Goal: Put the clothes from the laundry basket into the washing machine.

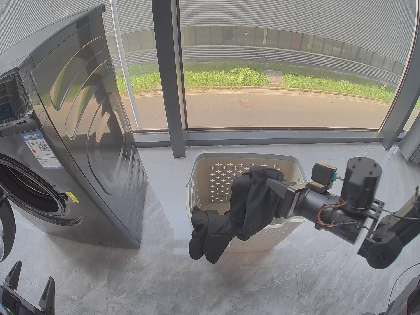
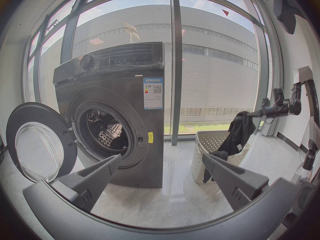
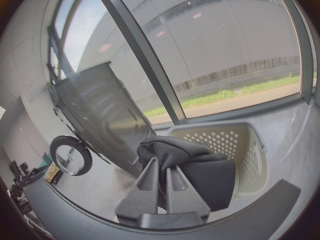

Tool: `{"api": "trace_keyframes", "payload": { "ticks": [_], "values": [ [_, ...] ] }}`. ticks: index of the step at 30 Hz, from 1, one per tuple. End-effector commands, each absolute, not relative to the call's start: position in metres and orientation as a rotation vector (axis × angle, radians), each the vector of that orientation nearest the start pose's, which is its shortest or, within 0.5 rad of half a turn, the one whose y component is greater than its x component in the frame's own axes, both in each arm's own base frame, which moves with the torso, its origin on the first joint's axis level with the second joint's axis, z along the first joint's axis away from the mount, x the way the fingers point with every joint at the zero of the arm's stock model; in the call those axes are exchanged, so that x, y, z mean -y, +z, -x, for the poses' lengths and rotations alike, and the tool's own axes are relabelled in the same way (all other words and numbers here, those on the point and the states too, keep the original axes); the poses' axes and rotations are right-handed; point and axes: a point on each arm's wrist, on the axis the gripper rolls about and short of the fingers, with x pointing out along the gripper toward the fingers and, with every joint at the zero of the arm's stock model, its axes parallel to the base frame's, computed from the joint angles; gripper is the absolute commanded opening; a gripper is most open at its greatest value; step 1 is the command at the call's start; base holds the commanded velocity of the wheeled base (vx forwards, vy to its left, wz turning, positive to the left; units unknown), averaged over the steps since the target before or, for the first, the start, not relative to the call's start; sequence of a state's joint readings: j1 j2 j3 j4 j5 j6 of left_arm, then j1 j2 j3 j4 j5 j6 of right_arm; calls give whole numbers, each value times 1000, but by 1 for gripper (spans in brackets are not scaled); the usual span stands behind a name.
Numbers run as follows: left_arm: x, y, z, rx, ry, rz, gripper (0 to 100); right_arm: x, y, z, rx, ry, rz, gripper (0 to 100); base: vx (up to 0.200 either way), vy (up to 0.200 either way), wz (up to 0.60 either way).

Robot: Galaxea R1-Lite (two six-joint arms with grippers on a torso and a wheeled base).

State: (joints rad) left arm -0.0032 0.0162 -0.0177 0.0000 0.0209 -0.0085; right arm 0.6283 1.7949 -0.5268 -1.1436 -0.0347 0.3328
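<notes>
A dark garment (image 1: pixel 245 206) hangs from my right gripper (image 1: pixel 269 184), which is shut on it above the cream laundry basket (image 1: pixel 205 184). Its lower end droops over the basket's front rim toward the floor. In the right wrist view the fingers (image 3: pixel 150 180) pinch the garment (image 3: pixel 196 170) over the basket (image 3: pixel 246 157). The grey washing machine (image 1: pixel 74 123) stands to the left, its round door (image 2: pixel 36 147) swung open and the drum (image 2: pixel 106 134) exposed. My left gripper (image 1: pixel 30 285) sits low at the near left, open, with nothing between its fingers (image 2: pixel 100 170).
A tall window with a dark post (image 1: pixel 168 66) runs behind the basket. Grey tiled floor (image 1: pixel 144 276) lies open between the machine and the basket. From the left wrist view the basket (image 2: pixel 206 147) and the hanging garment (image 2: pixel 238 134) stand right of the machine.
</notes>
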Motion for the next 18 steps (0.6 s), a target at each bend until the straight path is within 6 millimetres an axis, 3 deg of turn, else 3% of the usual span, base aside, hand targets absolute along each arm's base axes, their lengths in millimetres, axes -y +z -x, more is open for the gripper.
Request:
{"api": "trace_keyframes", "payload": {
  "ticks": [1,4,9,18],
  "values": [
    [0,76,23,2,15,9,100,-149,185,-193,-22,645,-298,0,0,0,0],
    [0,76,23,2,15,8,100,-142,200,-184,61,668,-250,0,0,0,0],
    [0,76,23,2,14,11,100,-139,202,-181,98,651,-188,0,0,0,0],
    [0,76,23,3,9,11,100,-134,204,-185,116,472,-159,0,0,0,0]
  ]
}}
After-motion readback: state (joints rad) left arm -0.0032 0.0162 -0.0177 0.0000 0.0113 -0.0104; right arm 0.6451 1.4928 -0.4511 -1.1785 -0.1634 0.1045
